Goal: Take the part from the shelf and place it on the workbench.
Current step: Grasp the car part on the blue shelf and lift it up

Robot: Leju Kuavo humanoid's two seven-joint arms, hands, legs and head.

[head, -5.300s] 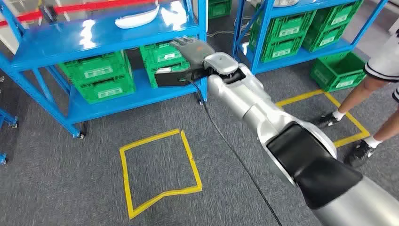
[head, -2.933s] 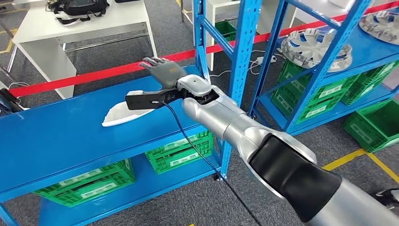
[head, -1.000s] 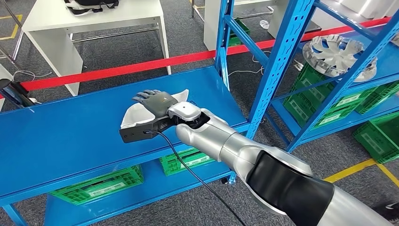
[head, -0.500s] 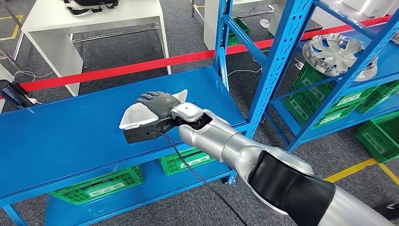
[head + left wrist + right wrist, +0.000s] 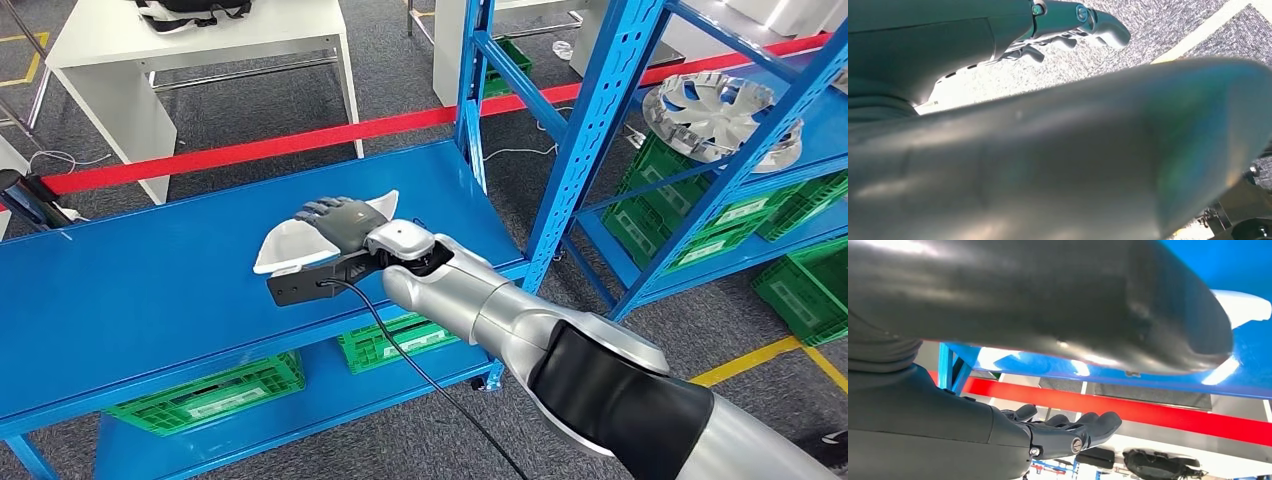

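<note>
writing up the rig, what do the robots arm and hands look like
The right arm is a silver, rounded shell with a matte black band near the shoulder. The right hand is dark grey with darker fingers; a black box sits at its wrist, trailing a thin black cable. The left hand looks grey and glossy.

White part (image 5: pixel 290 243): one
Hands: one on the part (image 5: pixel 345 220), the other (image 5: pixel 1068 27) hanging
Finned wheels (image 5: pixel 712 112): one (metal)
Red barrier tapes (image 5: pixel 250 152): one
White benches (image 5: pixel 190 50): at least two
</note>
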